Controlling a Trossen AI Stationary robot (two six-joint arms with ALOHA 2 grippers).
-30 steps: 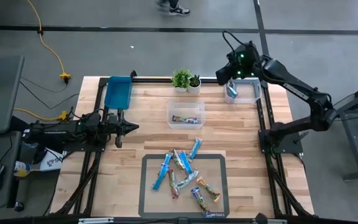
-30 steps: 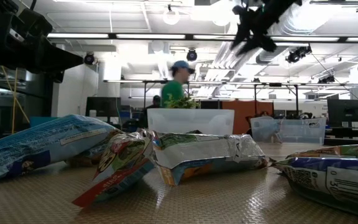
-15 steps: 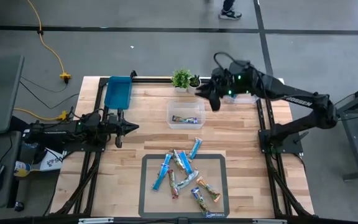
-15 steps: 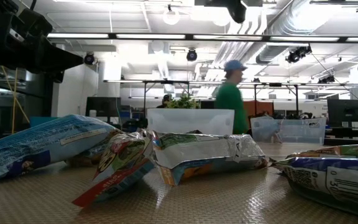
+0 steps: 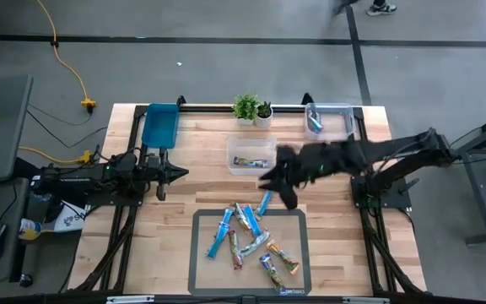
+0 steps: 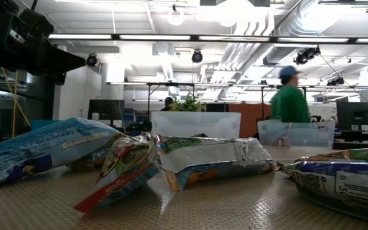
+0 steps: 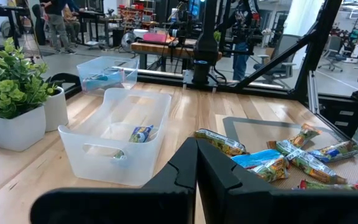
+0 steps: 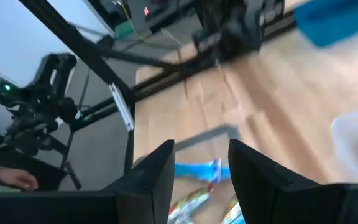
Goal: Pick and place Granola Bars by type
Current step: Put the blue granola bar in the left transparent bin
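Granola Bars [image 5: 247, 236] lie heaped on the grey mat [image 5: 199, 253] at the bench's near edge, so we should bring our empty, spread right gripper [image 5: 278, 179] squarely over one bar, while our left gripper [image 5: 178, 172], pressed together, waits at the left edge.

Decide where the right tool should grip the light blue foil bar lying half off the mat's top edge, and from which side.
Grip the light blue foil-wrapped granola bar across its narrow middle, coming straight down from above. It lies flat, slanted, a little apart from the pile on the grey mat, so its long sides look clear. The right tool hovers beside it, open.
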